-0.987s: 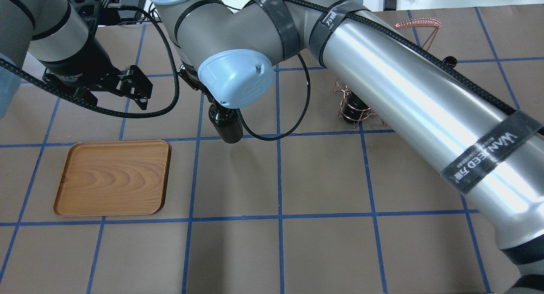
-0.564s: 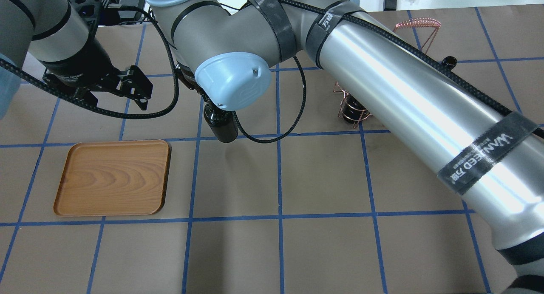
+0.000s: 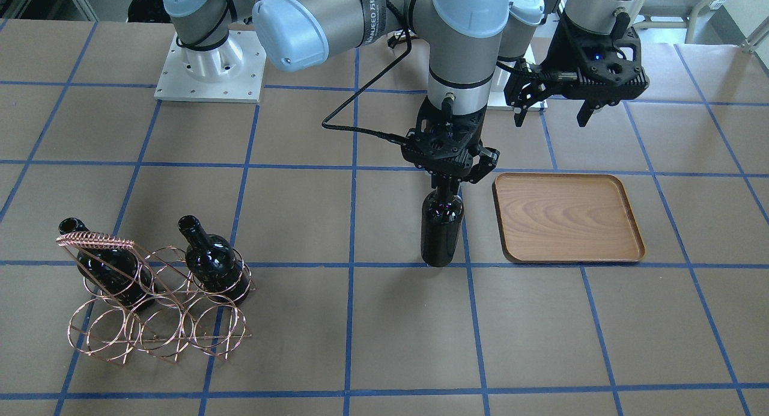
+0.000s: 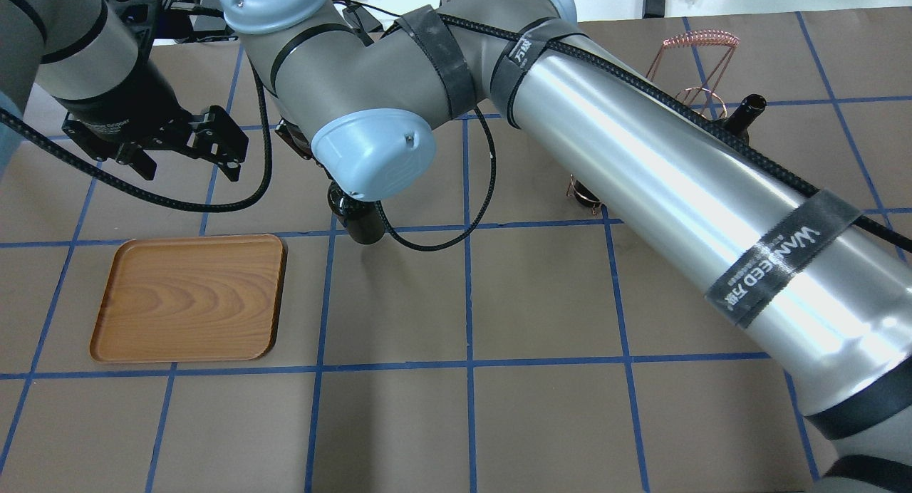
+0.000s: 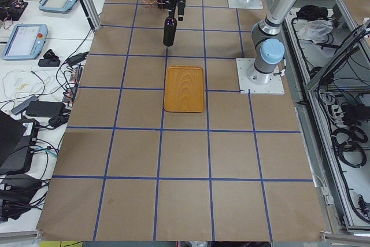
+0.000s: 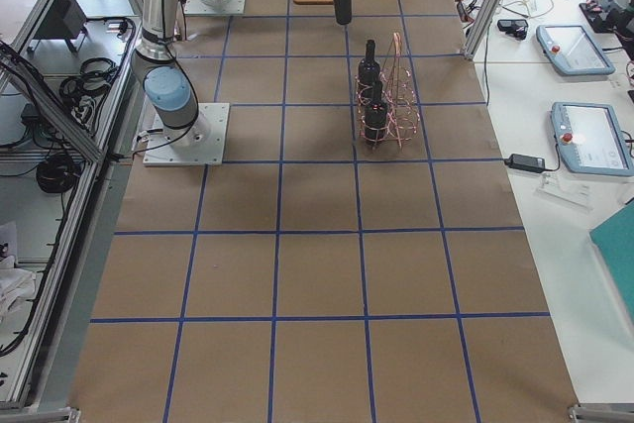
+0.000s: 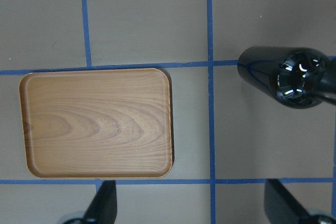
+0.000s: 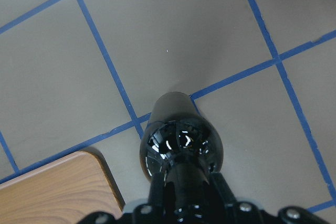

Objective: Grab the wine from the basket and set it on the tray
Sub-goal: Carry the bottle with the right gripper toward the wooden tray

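black two-finger left gripper [image 3: 550, 116]: jaws spread wide, nothing btwn them, touching nothing, hanging above the brown paper-covered table w/ blue tape grid [image 4: 541, 293]. a flat rectangular brown wood-grain tray [image 4: 189, 298] lies on the table below it and just fwd, on the side away from the robot base. in the left wrist view one fingertip [image 7: 102, 203] shows near the tray's edge, no contact.

next over, black two-finger right gripper [image 3: 446, 184]: jaws drawn in tight on the narrow neck of a glossy black glass wine bottle [image 3: 441, 229], no label. the bottle hangs upright straight under this gripper, off the tray. the tray's short edge is just beside it, on the gripper's left. can't tell if the bottle's base clears the table. in the right wrist view the bottle's shoulder sits right under the fingers, w/ a tray corner close by.

well apart on the right gripper's right: copper-coloured thin-wire ring basket [image 3: 156, 320] w/ coil-wrapped handle bar [image 3: 96, 241], standing on the table. two more black bottles sit in its rings, necks up: one [image 3: 108, 272] under the handle bar, the other [image 3: 213, 260] nearer the gripper.
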`<action>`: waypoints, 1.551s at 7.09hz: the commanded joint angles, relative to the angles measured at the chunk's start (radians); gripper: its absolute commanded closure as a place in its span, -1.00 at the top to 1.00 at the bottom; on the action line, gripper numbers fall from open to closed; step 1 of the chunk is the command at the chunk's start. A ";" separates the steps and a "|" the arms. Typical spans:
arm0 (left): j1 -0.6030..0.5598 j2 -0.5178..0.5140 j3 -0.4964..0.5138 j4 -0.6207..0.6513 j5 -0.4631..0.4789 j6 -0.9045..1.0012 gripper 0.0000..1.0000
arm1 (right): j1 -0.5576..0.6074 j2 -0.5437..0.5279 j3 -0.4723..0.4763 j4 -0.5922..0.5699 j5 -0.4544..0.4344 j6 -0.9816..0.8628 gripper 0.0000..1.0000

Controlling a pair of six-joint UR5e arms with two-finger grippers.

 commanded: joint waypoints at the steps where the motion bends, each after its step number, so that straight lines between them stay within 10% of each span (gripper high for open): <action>1: 0.034 0.004 0.005 -0.011 0.003 0.098 1.00 | 0.011 0.013 0.002 -0.001 0.019 0.017 -0.75; 8: 0.149 0.044 -0.005 -0.050 0.005 0.194 1.00 | 0.052 0.016 0.005 -0.004 0.010 0.035 -0.67; 9: 0.168 0.047 -0.005 -0.051 0.005 0.214 1.00 | 0.052 0.018 0.007 -0.003 0.003 0.035 -0.47; 10: 0.192 0.047 -0.005 -0.051 0.005 0.241 1.00 | 0.052 0.021 0.008 -0.003 0.003 0.035 0.55; 11: 0.206 0.049 -0.007 -0.057 0.003 0.240 1.00 | 0.052 0.021 0.008 -0.004 0.003 0.035 0.67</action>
